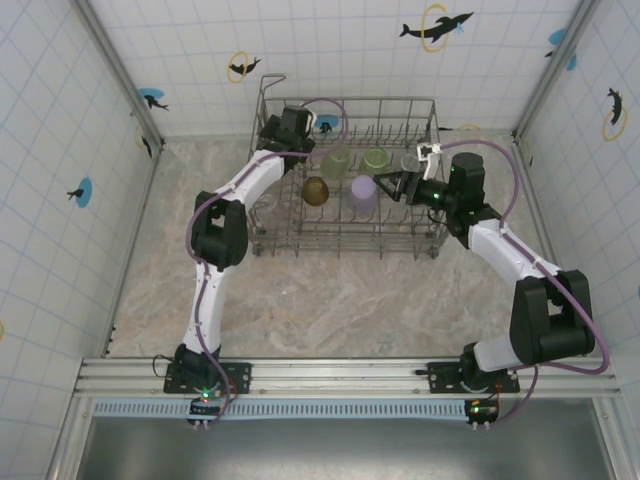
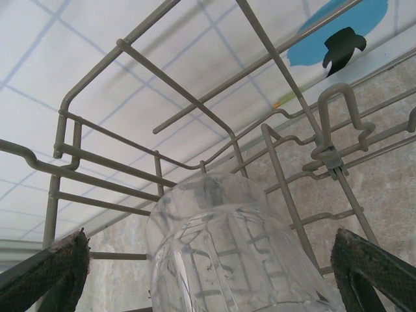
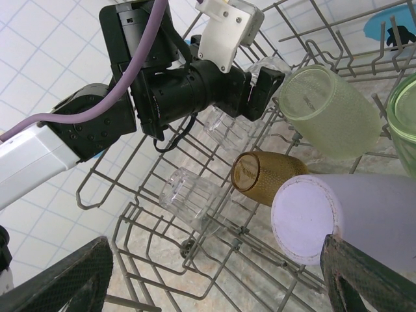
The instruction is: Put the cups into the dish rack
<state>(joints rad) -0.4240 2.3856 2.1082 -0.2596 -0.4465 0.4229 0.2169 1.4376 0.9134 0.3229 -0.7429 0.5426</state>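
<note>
Top external: dish rack (image 1: 350, 242) holds cups (image 1: 362, 188); left hand (image 2: 214, 263) and right hand (image 3: 218, 276) spread.

Amber cup (image 3: 261, 174), lilac cup (image 3: 344, 224), green cup (image 3: 331, 110), clear cup (image 3: 192, 195) (tilted, bases up) inside wire dish rack (image 1: 345, 240).

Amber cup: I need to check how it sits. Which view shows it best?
Right wrist: the amber cup is close and sharp, lying tilted beside the lilac cup. The top view shows the amber cup small, from above.

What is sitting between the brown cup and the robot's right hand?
The lilac cup sits between the brown cup and the right gripper, seen in the top view.
</note>
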